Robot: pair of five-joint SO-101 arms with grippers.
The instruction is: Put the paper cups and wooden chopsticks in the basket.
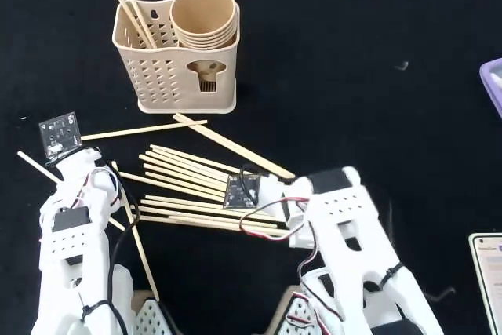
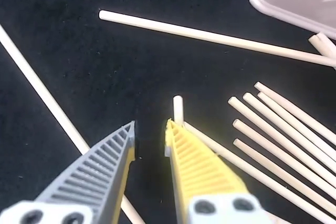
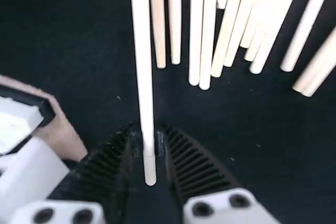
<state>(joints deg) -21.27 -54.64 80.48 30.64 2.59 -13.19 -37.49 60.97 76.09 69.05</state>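
The paper cups (image 1: 204,13) sit nested in one stack in the right half of the basket (image 1: 169,76). Two chopsticks (image 1: 135,15) lean upright in its left half. The basket stands on the black bench (image 1: 353,76), toward 11 o'clock from the middle of the high view.

At 6 o'clock from the basket, a spread of loose chopsticks (image 1: 188,174) lies roughly side by side on the bench. A single stick (image 1: 141,129) lies just in front of the basket, and two slanted sticks run from the basket's foot toward 4 o'clock.

The right claw (image 3: 148,135) is closed down on the end of one chopstick (image 3: 142,66). A finger presses each side of it, and the rest of the stick runs out toward the spread.

The left claw (image 2: 151,127) is a little way open over the bench with nothing between its fingers. The tip of a short-looking stick (image 2: 178,108) lies just beside its yellow finger (image 2: 194,166).

In the high view the left arm (image 1: 74,225) is at 7 o'clock and the right arm (image 1: 345,217) at 5 o'clock. A purple object (image 1: 492,84) sits at the 3 o'clock edge.
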